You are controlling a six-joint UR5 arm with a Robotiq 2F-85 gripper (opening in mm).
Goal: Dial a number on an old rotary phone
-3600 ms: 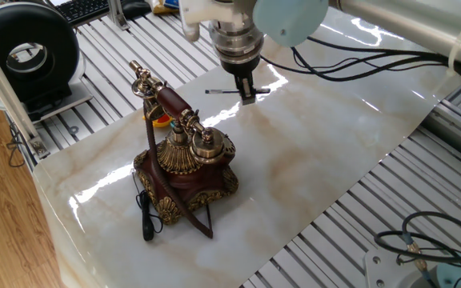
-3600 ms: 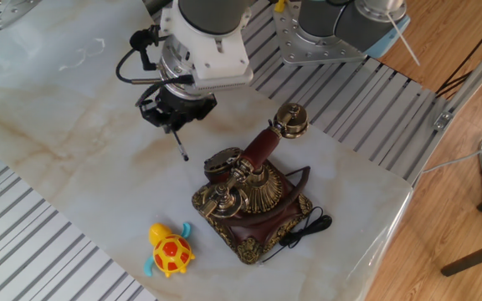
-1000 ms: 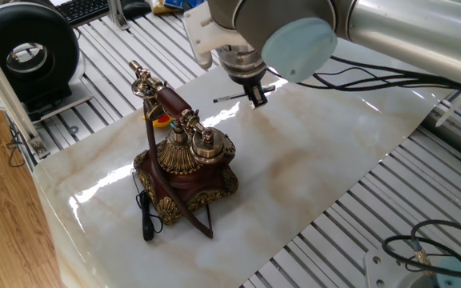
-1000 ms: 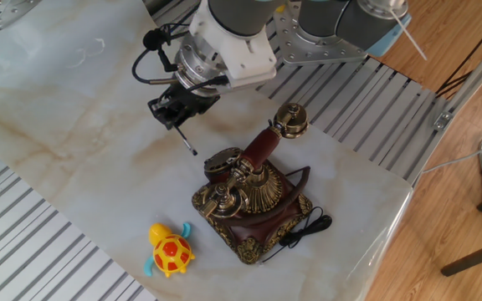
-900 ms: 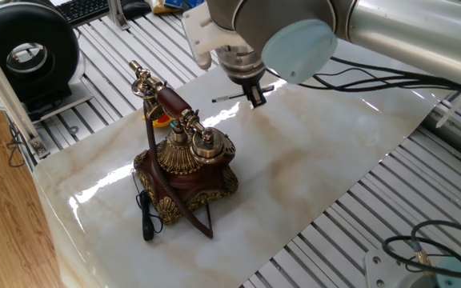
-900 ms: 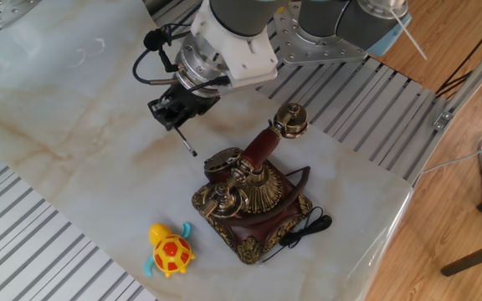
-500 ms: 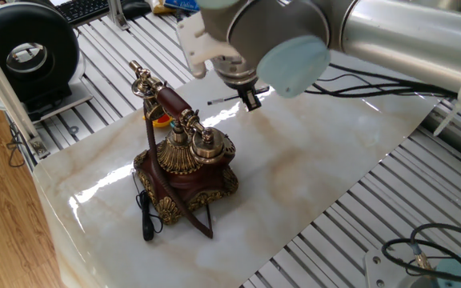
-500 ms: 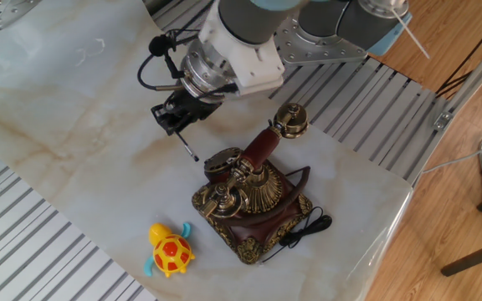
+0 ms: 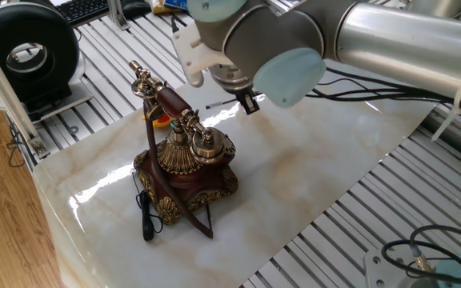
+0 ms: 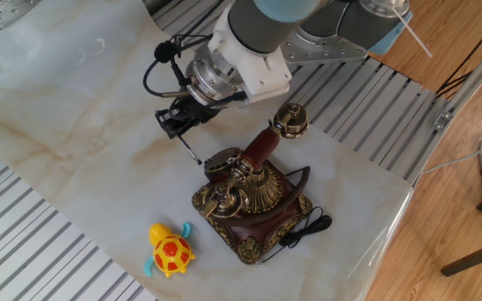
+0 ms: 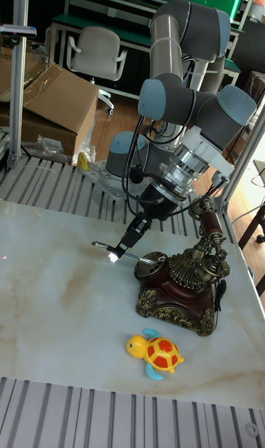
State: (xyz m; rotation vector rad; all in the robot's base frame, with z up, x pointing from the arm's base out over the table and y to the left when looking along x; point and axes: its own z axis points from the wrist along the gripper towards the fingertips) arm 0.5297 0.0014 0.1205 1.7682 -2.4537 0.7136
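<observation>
The old rotary phone (image 9: 189, 160) stands on the marble slab, dark red-brown with gold filigree. Its handset (image 9: 170, 100) rests on the tall cradle, and a black cord trails at its base. My gripper (image 9: 249, 103) hovers just behind the phone, tilted and shut on a slim black-and-silver pen (image 9: 224, 103). In the other fixed view the gripper (image 10: 176, 127) angles the pen (image 10: 190, 150) down toward the phone (image 10: 253, 196), its tip close to the dial side. The tall fixed view shows the gripper (image 11: 125, 246), the pen (image 11: 103, 246) and the phone (image 11: 182, 279).
A yellow and orange toy turtle (image 10: 170, 251) lies on the slab (image 10: 65, 100) behind the phone. Slatted metal table surrounds the slab. A black round device (image 9: 26, 52) and a keyboard (image 9: 82, 8) sit at the back left. Cables (image 9: 422, 240) hang at the right.
The gripper has tilted more, carrying the pen so that its tip sits nearer the dial. The phone and the turtle have stayed put.
</observation>
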